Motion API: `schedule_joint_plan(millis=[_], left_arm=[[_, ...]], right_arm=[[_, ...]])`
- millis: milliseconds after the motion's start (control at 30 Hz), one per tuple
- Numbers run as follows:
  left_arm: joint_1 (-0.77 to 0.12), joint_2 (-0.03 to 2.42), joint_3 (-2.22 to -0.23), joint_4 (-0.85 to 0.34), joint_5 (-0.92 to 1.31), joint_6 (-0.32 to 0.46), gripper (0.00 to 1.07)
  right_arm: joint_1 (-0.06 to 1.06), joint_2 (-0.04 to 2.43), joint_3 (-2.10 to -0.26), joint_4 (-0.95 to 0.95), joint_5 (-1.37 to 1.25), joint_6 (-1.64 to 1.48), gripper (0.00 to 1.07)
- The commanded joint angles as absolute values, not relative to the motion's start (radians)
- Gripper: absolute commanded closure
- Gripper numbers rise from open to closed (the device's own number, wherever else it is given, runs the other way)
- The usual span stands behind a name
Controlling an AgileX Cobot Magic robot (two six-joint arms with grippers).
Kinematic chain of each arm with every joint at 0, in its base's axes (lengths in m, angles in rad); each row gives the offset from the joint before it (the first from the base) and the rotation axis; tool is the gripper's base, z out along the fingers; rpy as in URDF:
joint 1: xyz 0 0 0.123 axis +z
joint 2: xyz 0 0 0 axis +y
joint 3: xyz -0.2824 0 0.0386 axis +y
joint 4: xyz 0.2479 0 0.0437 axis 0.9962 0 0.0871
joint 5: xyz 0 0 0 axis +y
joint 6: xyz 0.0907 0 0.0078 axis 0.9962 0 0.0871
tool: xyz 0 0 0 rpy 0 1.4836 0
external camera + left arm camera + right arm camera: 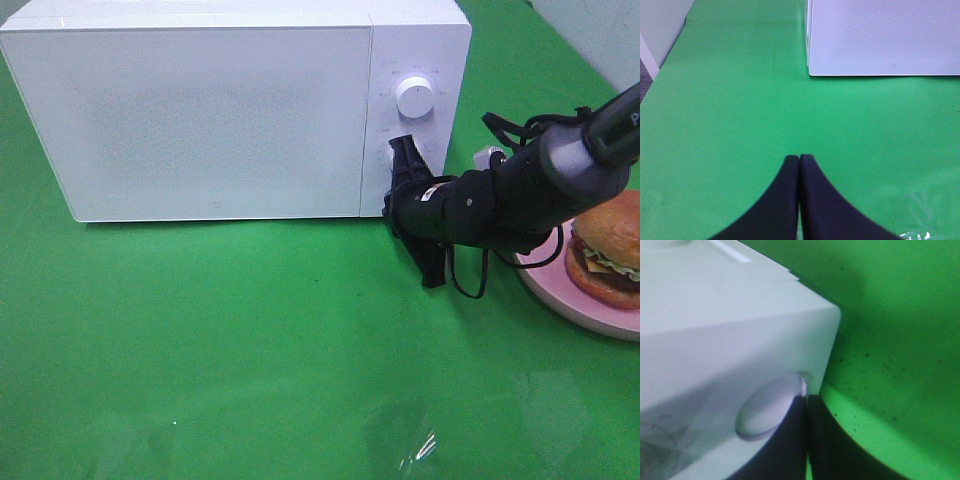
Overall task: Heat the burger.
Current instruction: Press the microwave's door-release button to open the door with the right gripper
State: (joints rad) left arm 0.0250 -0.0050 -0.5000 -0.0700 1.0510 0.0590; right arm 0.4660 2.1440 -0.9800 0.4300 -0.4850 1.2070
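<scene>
Sitting apart from right end effector point(401, 150): burger point(606, 246).

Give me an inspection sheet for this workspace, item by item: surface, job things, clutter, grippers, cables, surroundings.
Surface: green cloth, flat, with a shiny patch near the front edge.
Job's things: burger on pink plate at the right edge, outside the white microwave, whose door is closed.
Clutter: nothing seen.
Grippers: right gripper shut, tips at the oval button low on the microwave's panel; left gripper shut, empty, over bare cloth.
Cables: black cable loops off the right arm.
Surroundings: pale wall beyond the cloth's edge.
</scene>
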Motion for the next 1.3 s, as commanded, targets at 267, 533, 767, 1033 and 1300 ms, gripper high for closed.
schedule_joint_plan(millis=[267, 533, 767, 1033, 1300], left_arm=[[0.021, -0.027, -0.498, -0.072, 1.038, 0.061, 1.06], [0.021, -0.027, -0.498, -0.072, 1.038, 0.061, 1.06], [0.021, -0.027, -0.498, -0.072, 1.038, 0.061, 1.06], [0.021, -0.027, -0.498, -0.072, 1.038, 0.061, 1.06], [0.021, -0.027, -0.498, -0.072, 1.038, 0.061, 1.06]], right_arm=[[0.443, 2.156, -1.014, 0.408, -1.071, 1.185, 1.07], [0.443, 2.02, -0.797, 0.314, -0.933, 1.008, 1.07], [0.443, 1.821, -0.598, 0.063, -0.802, 0.751, 1.06], [0.443, 1.549, -0.577, -0.222, -0.468, 0.562, 1.01], [0.443, 1.249, -0.577, -0.294, 0.069, 0.535, 0.91]])
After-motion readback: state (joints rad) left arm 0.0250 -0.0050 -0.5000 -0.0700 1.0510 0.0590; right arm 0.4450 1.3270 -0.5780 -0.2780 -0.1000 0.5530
